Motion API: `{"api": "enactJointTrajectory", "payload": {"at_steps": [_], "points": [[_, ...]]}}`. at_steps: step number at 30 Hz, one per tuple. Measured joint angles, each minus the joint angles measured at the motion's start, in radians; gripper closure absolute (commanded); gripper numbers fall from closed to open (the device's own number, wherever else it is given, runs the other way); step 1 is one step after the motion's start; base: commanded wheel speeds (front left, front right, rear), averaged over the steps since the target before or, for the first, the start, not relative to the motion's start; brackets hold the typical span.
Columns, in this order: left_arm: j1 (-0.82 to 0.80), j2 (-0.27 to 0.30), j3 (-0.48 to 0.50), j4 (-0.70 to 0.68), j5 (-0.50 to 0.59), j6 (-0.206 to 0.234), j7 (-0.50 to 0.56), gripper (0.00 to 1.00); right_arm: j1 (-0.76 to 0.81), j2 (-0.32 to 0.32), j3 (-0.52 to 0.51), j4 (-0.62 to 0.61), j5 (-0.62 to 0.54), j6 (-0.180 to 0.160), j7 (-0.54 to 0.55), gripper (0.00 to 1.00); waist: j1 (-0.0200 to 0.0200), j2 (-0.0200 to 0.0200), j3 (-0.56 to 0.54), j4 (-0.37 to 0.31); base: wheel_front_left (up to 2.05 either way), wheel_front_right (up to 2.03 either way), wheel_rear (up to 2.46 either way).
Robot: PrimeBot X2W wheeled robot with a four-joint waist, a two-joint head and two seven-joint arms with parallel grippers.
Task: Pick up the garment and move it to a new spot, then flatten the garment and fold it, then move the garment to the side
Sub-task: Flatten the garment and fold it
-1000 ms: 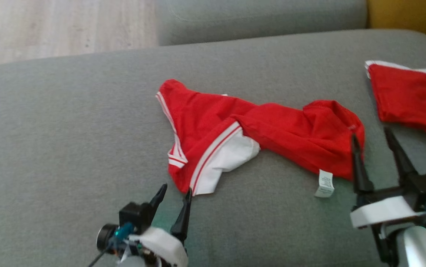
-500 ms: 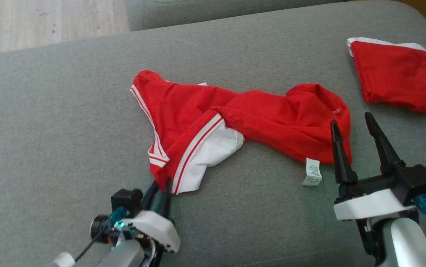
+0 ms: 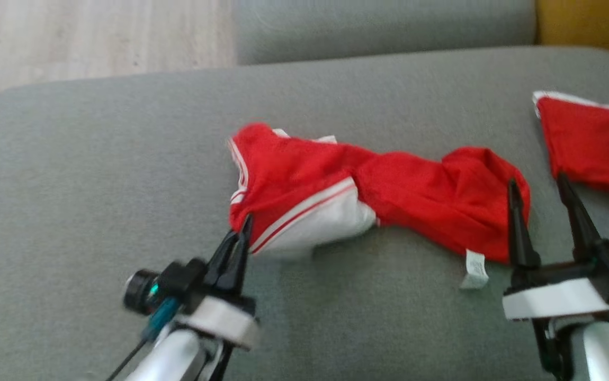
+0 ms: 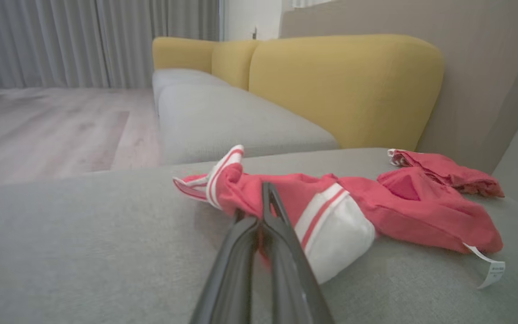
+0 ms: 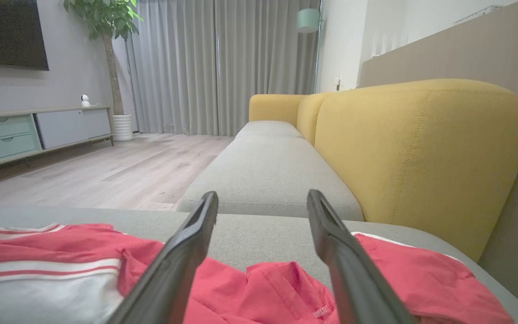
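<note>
A red garment (image 3: 415,196) with white striped trim and a white panel lies crumpled across the grey sofa cushion (image 3: 98,185). My left gripper (image 3: 244,225) is shut on the garment's near left corner, which is bunched up at the fingertips. In the left wrist view the closed fingers (image 4: 281,243) pinch red cloth of the garment (image 4: 403,211). My right gripper (image 3: 536,181) is open, its fingers standing over the garment's right end without holding it. The right wrist view has the open right gripper (image 5: 262,198) above the garment (image 5: 83,252).
A second red piece with a white edge (image 3: 596,148) lies at the cushion's right side, close to my right gripper. A white label (image 3: 475,270) hangs from the garment's near edge. Yellow sofa backrests (image 5: 416,153) rise behind, and wooden floor (image 3: 71,37) lies beyond the cushion's far left edge.
My left gripper has gone from open to shut on the garment's near left corner, and that corner has bunched up. The right gripper stays open. The head camera has shifted.
</note>
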Motion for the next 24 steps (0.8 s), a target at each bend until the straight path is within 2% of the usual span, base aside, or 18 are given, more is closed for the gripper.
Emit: {"api": "enactJointTrajectory", "payload": {"at_steps": [6,10,13,17,24], "points": [[0.158,0.144,0.035,-0.258,0.047,0.08,0.01,1.0,0.052,0.002,-0.042,0.003,0.001,0.0,-0.001,0.0,-0.0002,0.0,-0.052,0.034,0.0,0.0,0.0],[0.227,0.222,0.082,-0.369,0.028,0.123,0.089,1.0,0.062,0.003,-0.051,0.0,0.001,0.0,-0.001,0.0,-0.0002,0.0,-0.052,0.032,0.0,0.0,0.0],[0.261,0.243,0.104,-0.354,-0.03,0.13,0.137,1.0,0.062,0.003,-0.05,-0.007,0.001,0.0,-0.001,0.0,-0.0001,0.0,-0.032,0.019,0.0,0.0,0.0],[0.251,0.241,0.116,-0.244,-0.058,0.116,0.165,1.0,0.051,0.003,-0.041,-0.012,0.001,0.0,-0.001,0.0,0.0,0.0,0.005,-0.005,0.0,0.0,0.0],[0.072,0.204,0.155,-0.054,-0.08,0.077,0.15,1.0,-0.003,0.003,-0.101,-0.024,-0.001,0.0,-0.001,0.0,0.0002,0.0,0.084,-0.052,0.0,0.0,0.0]]}}
